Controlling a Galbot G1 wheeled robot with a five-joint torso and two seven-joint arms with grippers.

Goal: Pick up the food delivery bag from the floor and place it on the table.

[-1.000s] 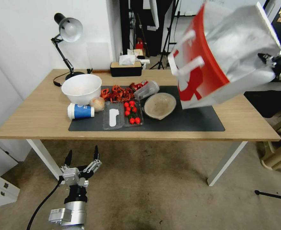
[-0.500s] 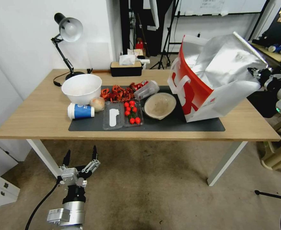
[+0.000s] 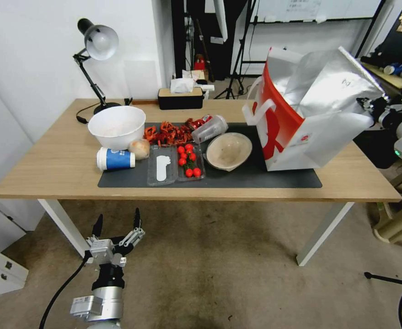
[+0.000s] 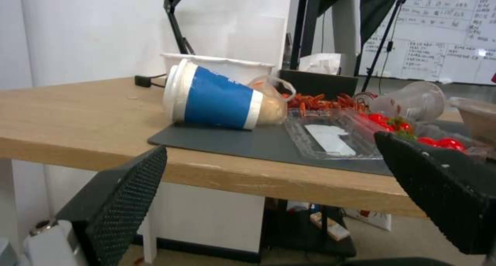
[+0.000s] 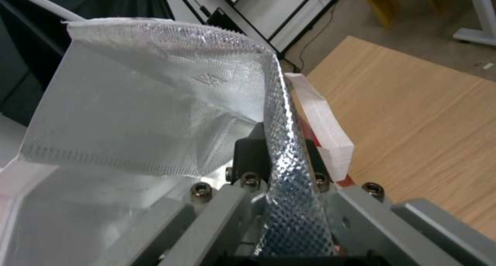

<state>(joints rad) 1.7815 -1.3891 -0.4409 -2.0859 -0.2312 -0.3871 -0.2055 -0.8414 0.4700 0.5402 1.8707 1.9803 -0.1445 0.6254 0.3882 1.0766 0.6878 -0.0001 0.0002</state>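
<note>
From the head camera I see the food delivery bag [image 3: 303,121] now resting on the right end of the table's [image 3: 50,160] dark mat [image 3: 265,176], sitting more upright than half a second ago and far lower than a second ago, when it swung in the air. My right gripper [image 5: 281,157] is still clamped shut on the bag's foil rim. My left gripper [image 3: 117,227] hangs low over the floor [image 3: 219,269] before the table, jaws spread wide and empty, unchanged.
</note>
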